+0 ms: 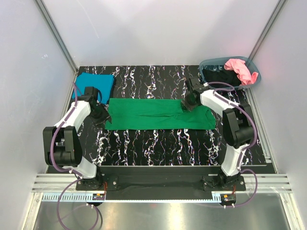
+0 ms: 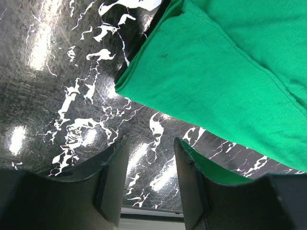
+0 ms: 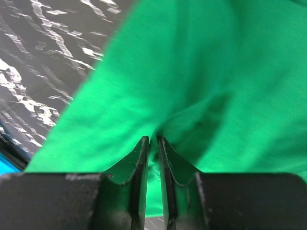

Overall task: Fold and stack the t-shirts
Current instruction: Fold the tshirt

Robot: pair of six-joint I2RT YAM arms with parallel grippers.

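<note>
Step in hand, as I read it: fold the green t-shirt (image 1: pixel 158 114) end over end. It lies flat as a long strip across the mid worktop (image 1: pixel 158 143), already narrowed lengthwise.

To do it well:
- The right hand (image 3: pixel 152 141) needs all layers in the pinch, not just the top ply, so check the bite before lifting.
- Lift low and carry straight along the strip, edges lined up, no twist.
- The left hand (image 2: pixel 151 143) should take a matching hold or pin its end, else the cloth drags.

Right hand: clenched on the shirt, fingers nearly together w/ a small pucker of green nipped btwn them. It sits right of centre on the strip, near the far edge.

Left hand: released, fingers apart, nothing btwn them. It's at the strip's left end. The shirt's corner lies just ahead, and its edge runs beside one finger; touching or not, can't tell.

Rest of the job: teal t-shirt (image 1: pixel 94 84) lies folded at the far-left corner. Pink t-shirt (image 1: pixel 238 69) (image 1: pixel 254 79) & black t-shirt (image 1: pixel 220 75) are heaped in the basket far right, not yet folded.
</note>
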